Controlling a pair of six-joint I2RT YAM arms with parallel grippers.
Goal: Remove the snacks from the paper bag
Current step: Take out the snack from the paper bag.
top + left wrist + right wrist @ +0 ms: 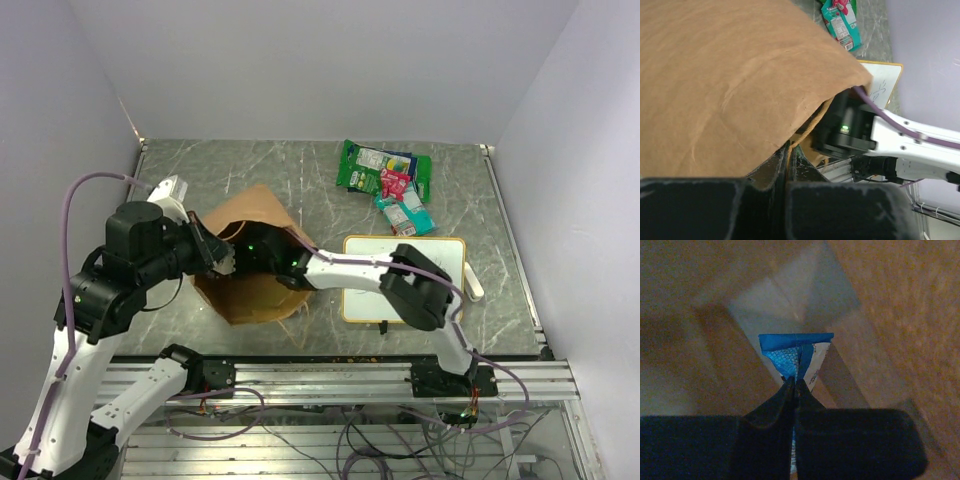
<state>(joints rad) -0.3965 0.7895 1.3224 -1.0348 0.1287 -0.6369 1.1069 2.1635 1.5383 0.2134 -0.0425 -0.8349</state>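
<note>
Inside the bag, the right gripper pinches a blue packet at its edge. The packet looks light, thin and slippery, so a flat seam is the best hold. The left gripper pinches the bag's string handle.

Brown paper bag; blue packet with fine scale pattern, white side; green, teal, pink-red snacks; grey white-veined table.

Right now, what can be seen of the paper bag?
The paper bag is brown kraft, creased, with a thin string handle trailing at its near side. It seems tipped over on the grey marbled table, left of centre. The left end effector pinches its other string handle; the right end effector reaches inside, gripping a blue packet.
</note>
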